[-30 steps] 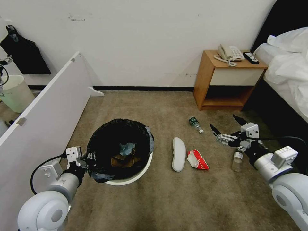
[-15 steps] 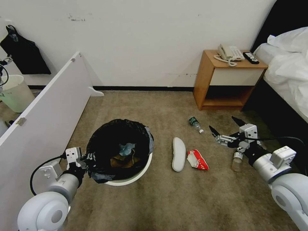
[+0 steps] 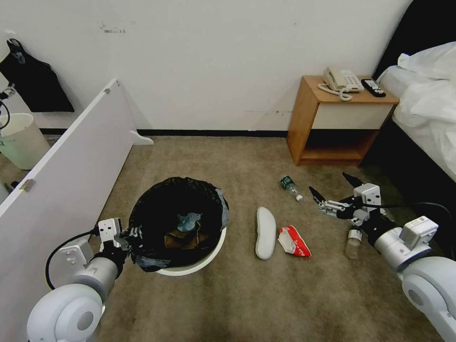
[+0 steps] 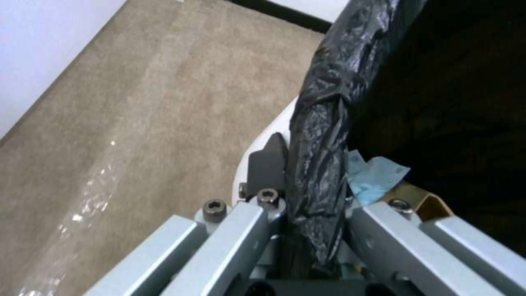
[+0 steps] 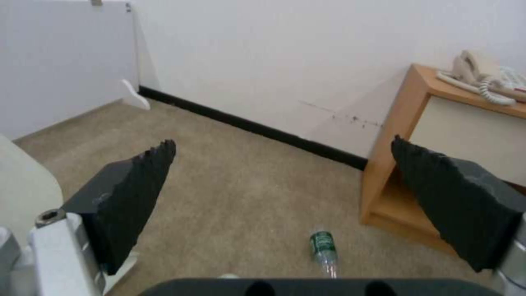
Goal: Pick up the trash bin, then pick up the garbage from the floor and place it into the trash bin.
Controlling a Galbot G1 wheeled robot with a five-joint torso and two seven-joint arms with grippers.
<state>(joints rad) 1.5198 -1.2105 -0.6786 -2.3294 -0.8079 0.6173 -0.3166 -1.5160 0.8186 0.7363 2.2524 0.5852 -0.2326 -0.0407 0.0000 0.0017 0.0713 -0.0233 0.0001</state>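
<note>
left hand point(image 3: 127, 236), head view: pinches the bagged rim of the trash bin point(image 3: 178, 223), keeping it in place on the floor point(image 3: 266, 294) beside a slipper point(image 3: 265, 232). left wrist view: bag clamped between fingers point(image 4: 268, 164). right wrist view: right hand point(image 5: 282, 197) spread wide, likely aiming at a bottle point(image 5: 323, 248).

Black-lined white trash bin point(image 3: 190, 266), probably green-labelled bottle point(image 3: 289, 184)

- trash bin point(image 3: 209, 251): white wall mostly covered by the black bag point(image 3: 156, 209); contents partly lost in shadow.
- plastic bottle point(image 3: 352, 242): upper part hidden behind the right gripper point(image 3: 332, 189).
- cream bucket point(image 3: 21, 140): cut off by the frame edge.
- wrapper point(image 3: 294, 241): print too small to read.
</note>
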